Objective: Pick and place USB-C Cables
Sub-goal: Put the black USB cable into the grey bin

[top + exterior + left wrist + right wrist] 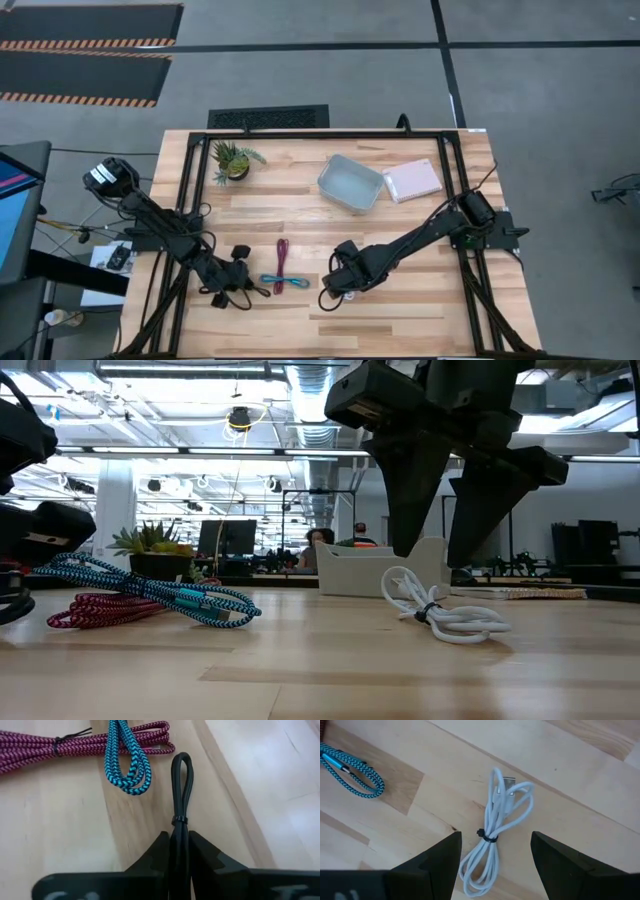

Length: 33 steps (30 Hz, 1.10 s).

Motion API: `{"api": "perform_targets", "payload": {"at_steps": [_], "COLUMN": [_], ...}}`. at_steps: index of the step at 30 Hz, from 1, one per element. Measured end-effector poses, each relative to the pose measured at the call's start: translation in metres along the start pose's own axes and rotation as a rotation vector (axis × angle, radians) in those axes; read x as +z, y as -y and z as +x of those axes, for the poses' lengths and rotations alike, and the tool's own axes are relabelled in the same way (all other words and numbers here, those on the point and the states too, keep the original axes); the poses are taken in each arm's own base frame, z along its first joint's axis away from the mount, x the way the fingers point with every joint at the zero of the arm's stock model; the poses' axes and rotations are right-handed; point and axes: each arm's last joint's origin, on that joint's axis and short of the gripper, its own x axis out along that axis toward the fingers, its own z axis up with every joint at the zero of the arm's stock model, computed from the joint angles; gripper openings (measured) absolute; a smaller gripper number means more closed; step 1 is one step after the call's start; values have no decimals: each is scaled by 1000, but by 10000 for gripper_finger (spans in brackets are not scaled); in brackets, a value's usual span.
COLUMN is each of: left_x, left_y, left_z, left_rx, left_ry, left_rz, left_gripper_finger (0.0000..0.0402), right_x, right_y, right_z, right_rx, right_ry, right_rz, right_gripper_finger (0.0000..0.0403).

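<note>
Four USB-C cables are on the counter [400, 310], none in the clear bin [351, 183] yet. Left gripper [180, 851] has its fingers clenched on the black cable [180, 785], pinching just behind its tie so the loop sticks out straight ahead; looks like a grasp near the bundle's middle to stop it flopping. Black one is thin, smooth, folded tight. Right gripper [495, 865] hangs low over the white-grey cable [496, 827], fingers spread wide and straddling it, tie roughly centred between them; I'd read that as lined up for a pinch, not yet made. That cable is a loose, springy bundle, plug ends showing at one end. Teal cable [285, 282] and maroon-red cable [282, 254] are braided, lying touching each other between the two arms. Bin sits well apart, toward the far edge, beside a pink pad [412, 180].
</note>
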Motion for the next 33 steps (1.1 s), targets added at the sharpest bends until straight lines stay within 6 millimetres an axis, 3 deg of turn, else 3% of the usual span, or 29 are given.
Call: {"api": "perform_targets", "payload": {"at_steps": [8,15,19,33], "left_x": [1,-5,-2,9], "left_y": [1,-7,-9,-18], "left_z": [-7,-28,-42,-74], "left_rx": [-46,3,9,70], "left_ry": [-10,-68,-19,233], "left_rz": [-80,-192,-236,-330], "left_gripper_finger": [17,6,5,5], "right_x": [0,3,7,68], "right_y": [0,0,-5,-40], "right_z": [0,0,1,-6], "right_rx": [-1,5,50,386], "right_ry": [-1,1,52,395], "right_rz": [0,-13,-33,-345], "right_gripper_finger": [265,265,265,265]}}
